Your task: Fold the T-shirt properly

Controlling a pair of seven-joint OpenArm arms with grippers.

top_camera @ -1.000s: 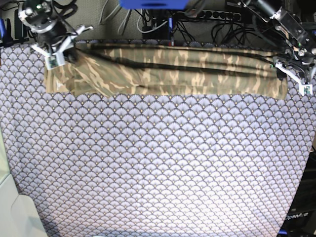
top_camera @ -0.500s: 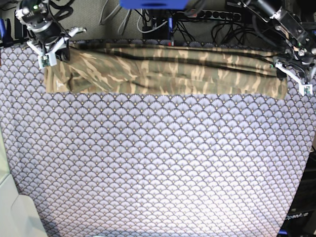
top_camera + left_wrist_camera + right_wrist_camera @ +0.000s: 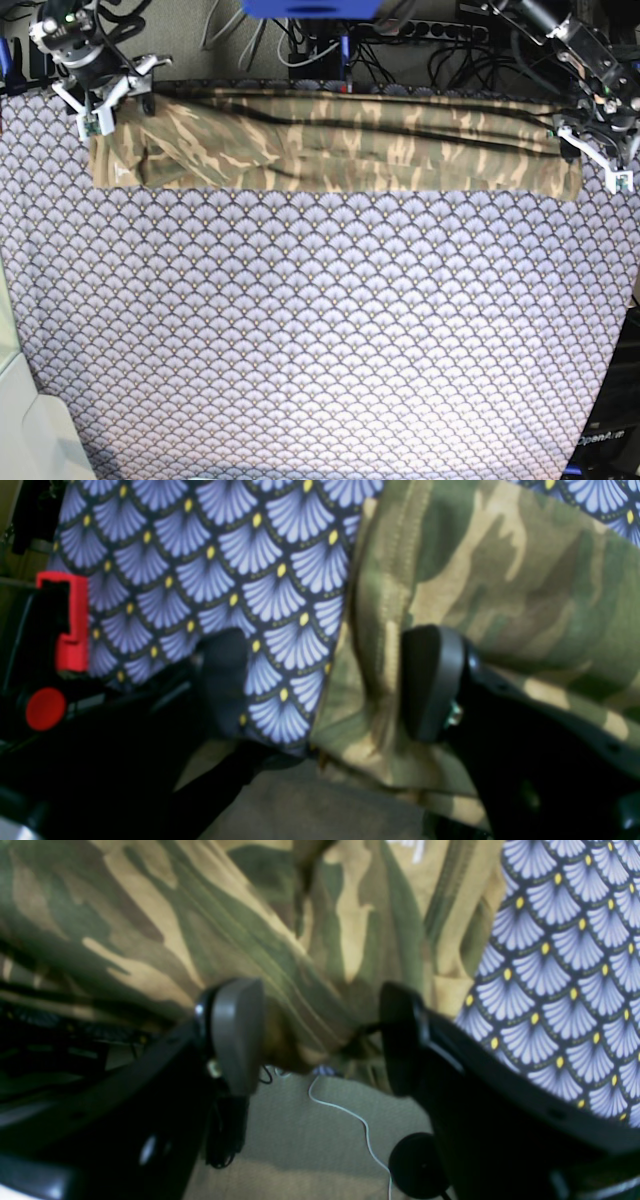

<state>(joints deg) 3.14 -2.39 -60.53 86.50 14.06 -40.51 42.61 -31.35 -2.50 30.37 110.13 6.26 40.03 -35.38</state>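
Now the T-shirt (image 3: 335, 145) lies as a long strip along the bench's (image 3: 320, 330) far edge. Each spread pincer, left (image 3: 596, 160) and right (image 3: 100, 100), sits at one end, probably holding nothing.

A wide table covered with a lavender-grey tablecloth (image 3: 320, 330) printed in small fan-shaped scales with yellow dots carried everything. Directly on it, along the far edge, lay a soft camouflage T-shirt (image 3: 330, 150) of tan, olive and brown cloth, folded into a long narrow band from side to side. Its far fold hung slightly over the table edge.
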